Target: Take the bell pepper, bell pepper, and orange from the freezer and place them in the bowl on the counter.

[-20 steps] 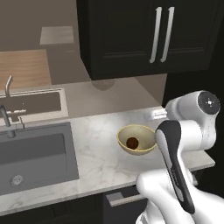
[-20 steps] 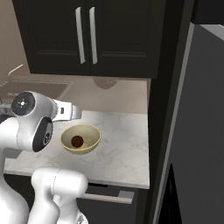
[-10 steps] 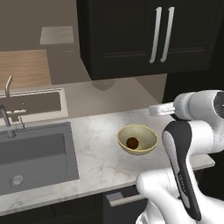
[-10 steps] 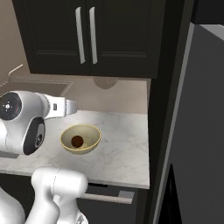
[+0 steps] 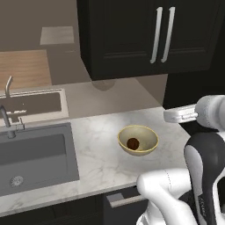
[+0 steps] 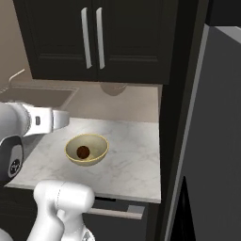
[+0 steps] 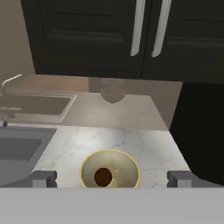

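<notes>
The gripper (image 7: 112, 178) hangs with jaws spread wide and nothing between them, in front of the bowl (image 7: 130, 168); the orange (image 7: 103, 176) sits inside that bowl; the bowl rests on the counter (image 5: 99, 149) around the middle of its depth, bare marble all round; a sink (image 5: 33, 156) lies leftward.

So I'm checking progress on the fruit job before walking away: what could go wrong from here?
The bowl on the counter holds just the orange, so both peppers remain to be fetched. The gripper is open and empty in front of the bowl; swinging forward low could clip its rim. The bowl sits well back from the counter's front edge, so a light knock shouldn't push it off.
</notes>
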